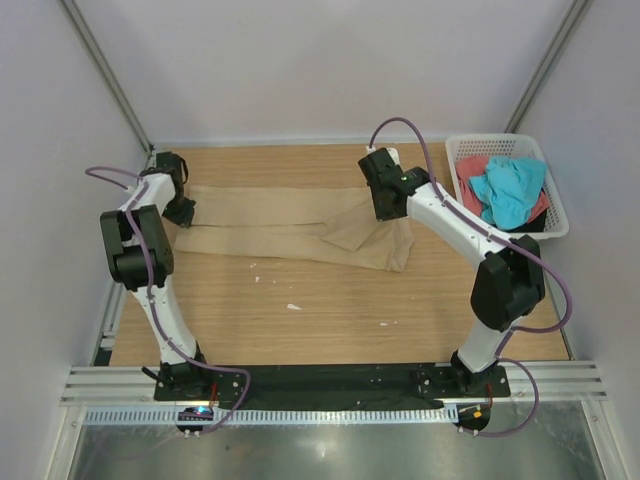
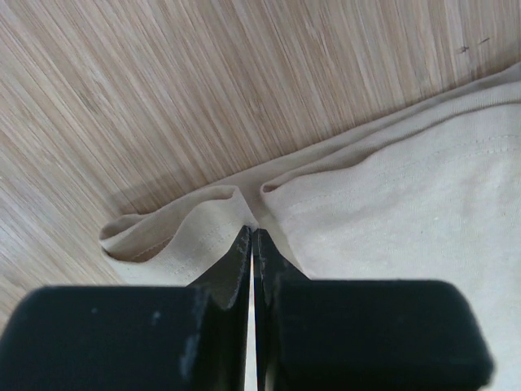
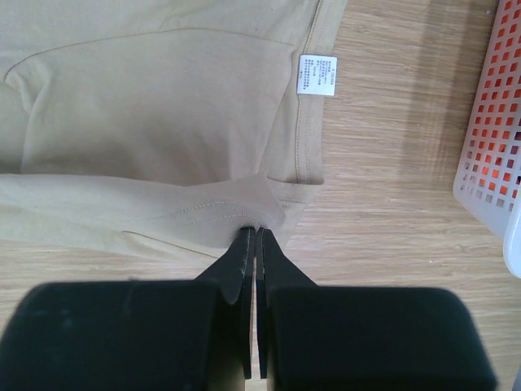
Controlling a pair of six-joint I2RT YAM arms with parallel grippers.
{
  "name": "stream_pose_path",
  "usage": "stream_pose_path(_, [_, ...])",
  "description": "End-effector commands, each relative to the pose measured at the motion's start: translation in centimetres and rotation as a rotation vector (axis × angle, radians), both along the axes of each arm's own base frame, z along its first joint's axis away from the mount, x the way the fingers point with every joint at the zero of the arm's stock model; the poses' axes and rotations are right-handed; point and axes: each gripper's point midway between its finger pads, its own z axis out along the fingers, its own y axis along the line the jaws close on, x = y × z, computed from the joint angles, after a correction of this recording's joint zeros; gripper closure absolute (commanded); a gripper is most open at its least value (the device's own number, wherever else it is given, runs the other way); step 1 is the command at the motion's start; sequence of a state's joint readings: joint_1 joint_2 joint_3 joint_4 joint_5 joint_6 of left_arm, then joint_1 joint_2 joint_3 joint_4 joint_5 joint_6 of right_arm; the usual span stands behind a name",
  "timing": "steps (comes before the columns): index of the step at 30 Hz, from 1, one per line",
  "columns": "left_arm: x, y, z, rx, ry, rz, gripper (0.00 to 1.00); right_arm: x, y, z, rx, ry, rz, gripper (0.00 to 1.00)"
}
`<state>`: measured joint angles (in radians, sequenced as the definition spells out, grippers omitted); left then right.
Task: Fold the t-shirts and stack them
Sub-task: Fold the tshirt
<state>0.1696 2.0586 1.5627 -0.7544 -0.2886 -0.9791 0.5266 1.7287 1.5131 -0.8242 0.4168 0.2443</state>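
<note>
A tan-beige t-shirt [image 1: 290, 232] lies stretched sideways across the far half of the table, partly folded along its length. At its left end my left gripper [image 1: 183, 210] is shut on a hem; in the left wrist view the cloth [image 2: 383, 204] bunches right at the closed tips of the left gripper [image 2: 253, 231]. My right gripper [image 1: 390, 212] is shut on the shirt's right edge, where the fabric [image 3: 146, 122] puckers at the tips of the right gripper [image 3: 255, 231]. A small white label [image 3: 317, 75] shows near the seam. Turquoise [image 1: 508, 188] and coral-red [image 1: 470, 172] t-shirts lie crumpled in the basket.
The white lattice basket [image 1: 557, 205] stands at the table's far right, close to the right arm's elbow; its wall [image 3: 492, 138] shows at the right of the right wrist view. A few small white specks [image 1: 293, 306] lie on the wooden table [image 1: 330, 310].
</note>
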Motion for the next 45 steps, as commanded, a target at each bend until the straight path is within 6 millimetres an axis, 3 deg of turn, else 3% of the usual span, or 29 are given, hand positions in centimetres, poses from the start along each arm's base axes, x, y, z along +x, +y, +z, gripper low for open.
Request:
stream_pose_path(1, [0.4,1.4,1.1,0.075,0.024,0.014,1.00,1.7,-0.3,2.2,-0.004,-0.077,-0.014,0.99])
stream_pose_path(13, [0.4,1.9,0.4,0.101,0.050,0.012,1.00,4.0,0.2,2.0,-0.064,-0.068,0.028,0.99])
stream_pose_path(29, [0.1,1.3,-0.4,0.126,0.082,0.011,1.00,6.8,1.5,4.5,-0.122,-0.130,0.168,0.99])
stream_pose_path(45, [0.0,1.7,-0.4,0.144,0.109,0.022,1.00,9.6,1.8,1.4,-0.233,-0.131,0.231,0.99])
